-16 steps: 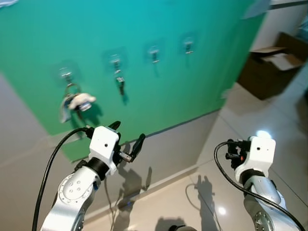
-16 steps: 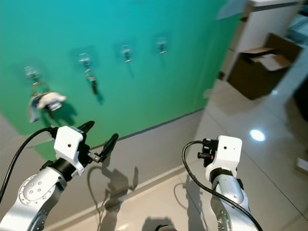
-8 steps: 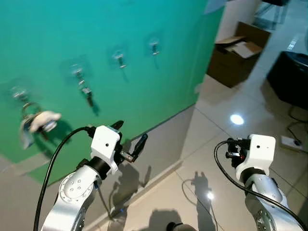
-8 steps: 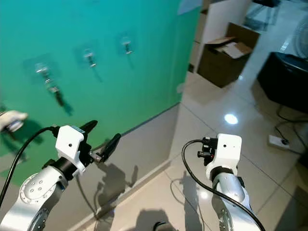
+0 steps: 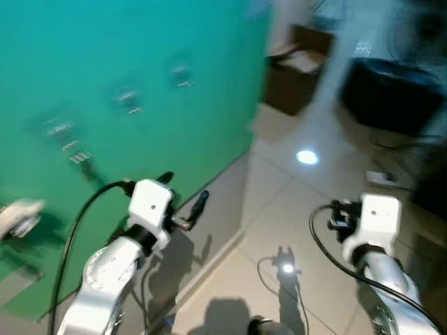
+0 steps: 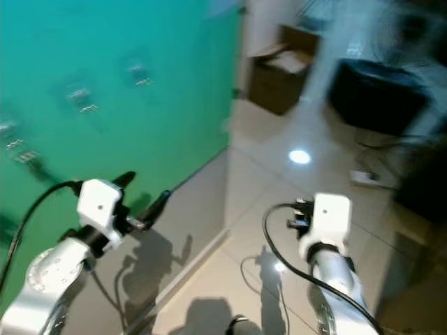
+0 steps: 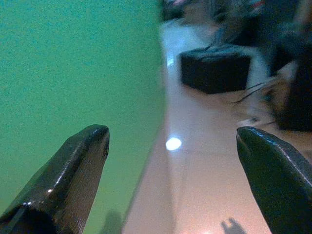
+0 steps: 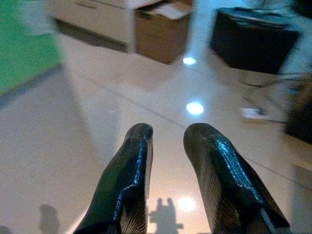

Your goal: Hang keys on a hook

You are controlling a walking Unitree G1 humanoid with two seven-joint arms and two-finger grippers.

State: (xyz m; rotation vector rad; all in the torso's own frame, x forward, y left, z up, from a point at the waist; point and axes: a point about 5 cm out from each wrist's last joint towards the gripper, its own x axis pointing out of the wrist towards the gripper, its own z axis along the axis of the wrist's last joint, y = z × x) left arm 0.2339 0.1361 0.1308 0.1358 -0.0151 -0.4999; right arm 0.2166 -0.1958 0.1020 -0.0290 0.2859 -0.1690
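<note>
A bunch of keys with a white fob [image 5: 19, 216] hangs on the green wall [image 5: 140, 42] at the far left edge, blurred. Further hooks [image 5: 129, 98] run along the wall to its right, and one carries a small dark key [image 5: 78, 157]. My left gripper [image 5: 185, 190] is raised in front of the wall's grey base, open, with nothing between its fingers [image 7: 78, 165]. My right gripper [image 5: 335, 213] hovers over the tiled floor, slightly open and empty; its fingertips [image 8: 136, 141] stand close together.
A brown cardboard box [image 5: 297, 66] stands on the floor past the wall's end. A black low piece of furniture [image 5: 391, 94] sits to its right, with a cable and socket strip [image 5: 380, 178] nearby. The glossy tile floor [image 5: 279, 209] reflects ceiling lights.
The whole picture has swung right and blurred, so the wall with hooks and keys slid to the left. Both arms hold the same pose.
</note>
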